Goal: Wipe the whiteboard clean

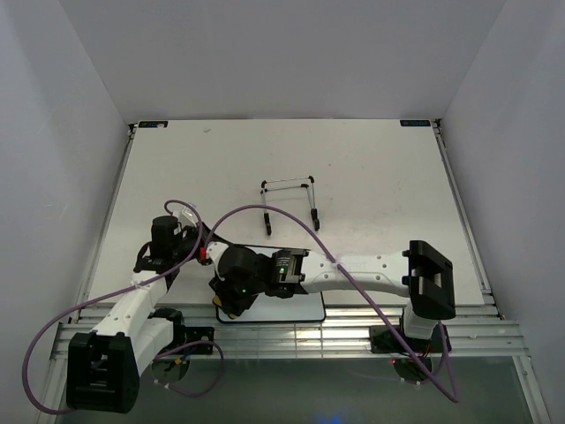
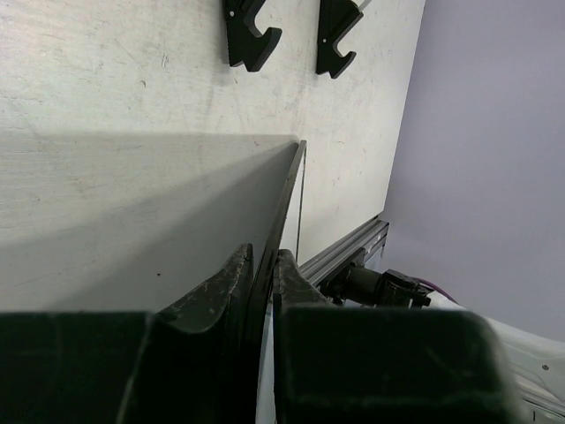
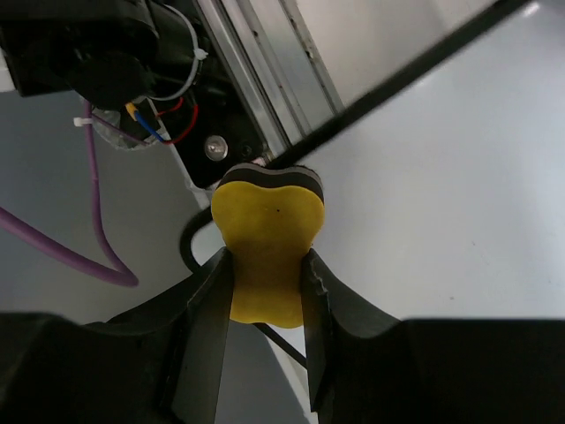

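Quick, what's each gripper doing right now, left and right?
Left gripper: closed on the whiteboard edge.
Right gripper: closed on the yellow eraser.

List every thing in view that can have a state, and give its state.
whiteboard: clamped at its edge by the left end effector; no writing on the part that shows.
yellow eraser: held by the right end effector, touching the whiteboard's frame.
left end effector: shut on the whiteboard.
right end effector: shut on the yellow eraser.
wire stand: upright on the table, empty.
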Controlling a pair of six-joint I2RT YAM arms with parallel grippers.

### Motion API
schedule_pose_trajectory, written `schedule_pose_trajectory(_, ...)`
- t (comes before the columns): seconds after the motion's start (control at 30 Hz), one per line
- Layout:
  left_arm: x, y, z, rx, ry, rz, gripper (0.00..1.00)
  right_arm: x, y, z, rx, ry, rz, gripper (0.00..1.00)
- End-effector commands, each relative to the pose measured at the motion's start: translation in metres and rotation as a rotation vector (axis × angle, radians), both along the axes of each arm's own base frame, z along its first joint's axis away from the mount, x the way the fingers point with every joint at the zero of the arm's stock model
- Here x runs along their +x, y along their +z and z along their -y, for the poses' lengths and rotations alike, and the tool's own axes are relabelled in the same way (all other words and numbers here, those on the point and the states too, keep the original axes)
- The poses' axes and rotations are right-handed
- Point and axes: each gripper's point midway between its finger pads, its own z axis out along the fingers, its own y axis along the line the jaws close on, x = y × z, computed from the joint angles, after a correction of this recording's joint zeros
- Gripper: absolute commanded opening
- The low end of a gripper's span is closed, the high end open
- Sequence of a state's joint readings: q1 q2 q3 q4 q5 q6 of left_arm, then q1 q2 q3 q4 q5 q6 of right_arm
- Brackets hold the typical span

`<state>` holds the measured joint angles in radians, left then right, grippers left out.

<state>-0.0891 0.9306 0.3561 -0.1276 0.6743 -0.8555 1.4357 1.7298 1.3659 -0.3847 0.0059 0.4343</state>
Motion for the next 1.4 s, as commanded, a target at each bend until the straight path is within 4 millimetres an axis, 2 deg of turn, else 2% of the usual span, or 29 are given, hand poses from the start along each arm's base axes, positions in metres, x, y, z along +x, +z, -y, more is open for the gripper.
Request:
schedule_pose_trajectory(0.0, 0.005, -0.018, -0.015, 0.093, 0.107, -0.044, 0.00, -0.009, -0.024, -0.013, -0.067, 0.049, 0.020, 0.29)
schedule_pose_trajectory(0.1, 0.005, -0.018, -0.015, 0.091, 0.108, -0.042, 0.00, -0.002, -0.026, -0.020, -0.069, 0.041, 0.041, 0.29)
schedule_pose_trajectory(0.33, 0.003, -0.017, -0.015, 0.089, 0.100, -0.039, 0.00, 0.031, -0.037, -0.013, -0.094, -0.047, 0.056, 0.29)
schedule_pose_trajectory(0.47, 0.002, -0.019, -0.015, 0.089, 0.102, -0.043, 0.00, 0.049, -0.030, -0.011, -0.082, -0.110, 0.064, 0.29)
schedule_pose_trajectory(0.63, 0.001, -0.019, -0.015, 0.088, 0.099, -0.042, 0.00, 0.080, -0.028, 0.006, -0.084, -0.237, 0.043, 0.29)
schedule_pose_trajectory(0.83, 0.001, -0.018, -0.015, 0.090, 0.099, -0.040, 0.00, 0.097, -0.057, 0.044, -0.164, -0.312, 0.013, 0.29)
schedule_pose_trajectory(0.87, 0.001, -0.018, -0.015, 0.091, 0.098, -0.038, 0.00, 0.095, -0.068, 0.054, -0.193, -0.313, 0.008, 0.29)
schedule_pose_trajectory(0.97, 0.001, -0.018, -0.015, 0.092, 0.097, -0.038, 0.00, 0.097, -0.077, 0.067, -0.199, -0.319, -0.005, 0.29)
schedule_pose_trajectory(1.17, 0.001, -0.017, -0.016, 0.101, 0.098, -0.036, 0.00, 0.103, -0.114, 0.131, -0.236, -0.392, -0.092, 0.29)
schedule_pose_trajectory(1.2, 0.001, -0.017, -0.016, 0.103, 0.098, -0.035, 0.00, 0.105, -0.122, 0.151, -0.239, -0.423, -0.112, 0.29)
schedule_pose_trajectory(1.27, 0.001, -0.016, -0.016, 0.105, 0.099, -0.034, 0.00, 0.102, -0.128, 0.167, -0.221, -0.441, -0.150, 0.29)
schedule_pose_trajectory(1.3, 0.001, -0.017, -0.016, 0.105, 0.099, -0.035, 0.00, 0.108, -0.123, 0.172, -0.168, -0.461, -0.166, 0.29)
schedule_pose_trajectory(1.33, 0.002, -0.016, -0.016, 0.105, 0.098, -0.031, 0.00, 0.099, -0.139, 0.193, -0.204, -0.474, -0.193, 0.29)
schedule_pose_trajectory(1.37, 0.002, -0.016, -0.016, 0.107, 0.097, -0.033, 0.00, 0.099, -0.139, 0.201, -0.192, -0.488, -0.199, 0.29)
